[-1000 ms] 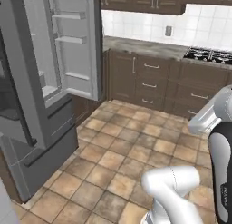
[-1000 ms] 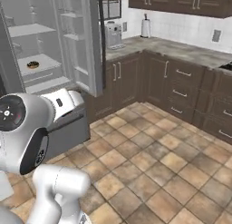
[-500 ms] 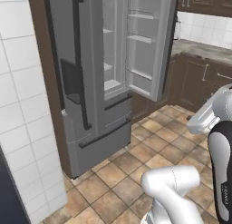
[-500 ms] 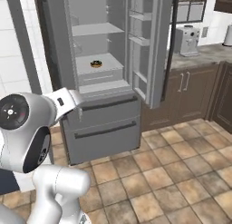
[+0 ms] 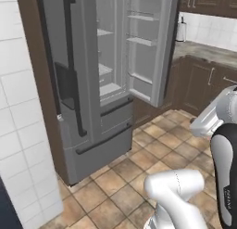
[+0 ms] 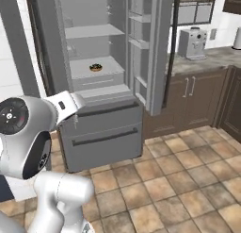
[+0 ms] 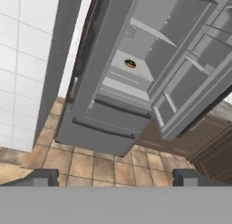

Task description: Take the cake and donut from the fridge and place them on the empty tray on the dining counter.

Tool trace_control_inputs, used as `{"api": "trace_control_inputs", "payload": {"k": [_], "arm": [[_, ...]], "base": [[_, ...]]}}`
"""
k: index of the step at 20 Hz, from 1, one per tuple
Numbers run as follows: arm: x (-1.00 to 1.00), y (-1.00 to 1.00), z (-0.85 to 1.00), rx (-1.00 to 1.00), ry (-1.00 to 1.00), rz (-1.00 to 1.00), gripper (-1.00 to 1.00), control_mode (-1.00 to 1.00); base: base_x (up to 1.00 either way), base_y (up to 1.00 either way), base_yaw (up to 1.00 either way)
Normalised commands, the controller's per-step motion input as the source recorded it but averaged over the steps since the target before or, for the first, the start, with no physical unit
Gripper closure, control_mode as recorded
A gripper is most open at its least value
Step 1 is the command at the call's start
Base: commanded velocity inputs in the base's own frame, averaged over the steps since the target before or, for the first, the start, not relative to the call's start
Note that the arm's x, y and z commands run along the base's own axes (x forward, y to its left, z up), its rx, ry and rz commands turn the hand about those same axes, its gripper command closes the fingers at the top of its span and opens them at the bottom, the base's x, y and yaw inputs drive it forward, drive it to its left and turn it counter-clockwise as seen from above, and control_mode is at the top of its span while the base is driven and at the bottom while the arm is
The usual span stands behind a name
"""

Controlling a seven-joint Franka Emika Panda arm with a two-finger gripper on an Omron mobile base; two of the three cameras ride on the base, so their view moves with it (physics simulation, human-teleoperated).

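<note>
Hand view: gripper (image 7: 115, 177) released, empty, fingertips wide apart; fridge (image 7: 136, 82) ahead, right door open; donut (image 7: 130, 63) on a shelf, well beyond.

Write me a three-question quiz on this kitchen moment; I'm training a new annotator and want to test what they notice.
1. True or false: the fridge's right-hand door stands open.
2. Which item lies on the pale shelf inside: A) a bun, B) the donut, C) a bottle?
3. Fill in: the gripper's jaws are ___, holding nothing.

Key:
1. True; it is swung out, showing the door racks.
2. B; a small dark ring sits alone on the shelf.
3. Open; the two fingertips sit far apart, with floor tiles between them.
</note>
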Motion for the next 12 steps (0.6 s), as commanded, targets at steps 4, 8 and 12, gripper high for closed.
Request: {"api": "trace_control_inputs", "payload": {"k": [4, 8, 12], "arm": [[0.00, 0.00, 0.00, 0.00, 0.00, 0.00, -1.00, 1.00], [0.00, 0.00, 0.00, 0.00, 0.00, 0.00, -1.00, 1.00], [0.00, 0.00, 0.00, 0.00, 0.00, 0.00, -1.00, 1.00]], "base": [[0.30, -0.75, 0.13], [0.52, -0.09, 0.30], [0.71, 0.00, 0.51]]}}
